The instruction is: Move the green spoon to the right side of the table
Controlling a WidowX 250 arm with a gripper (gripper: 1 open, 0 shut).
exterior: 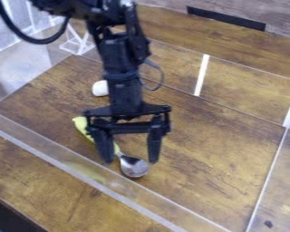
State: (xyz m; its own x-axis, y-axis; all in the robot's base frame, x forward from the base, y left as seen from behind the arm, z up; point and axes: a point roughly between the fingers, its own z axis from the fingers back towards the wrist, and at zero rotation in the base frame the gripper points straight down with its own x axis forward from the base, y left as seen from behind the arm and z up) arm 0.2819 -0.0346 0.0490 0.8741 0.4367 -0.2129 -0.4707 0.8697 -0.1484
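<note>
Broadly, you are looking at the dark, worn wood-grain table (227, 136), which fills most of the frame and is fenced by low clear walls (62, 168) along the lower-left and right edges. The right half of the table lies bare, from the centre out to the right wall.

Your black arm (120, 63) comes down from the upper left and covers the centre of the frame. Its tool (127, 154) points downward with the two fingers (104, 148) spread wide apart, clamped on nothing.

The green spoon (130, 166) lies on the table at lower centre, near the front wall. You see its silver bowl, neck and the lower end of its yellow-green handle right of the left finger, and the upper part of the handle left of it; only the middle of the handle is hidden. Whether a finger touches it is unclear.

A white object (99, 88) peeks out behind the arm, mostly covered.

No writing is readable.
</note>
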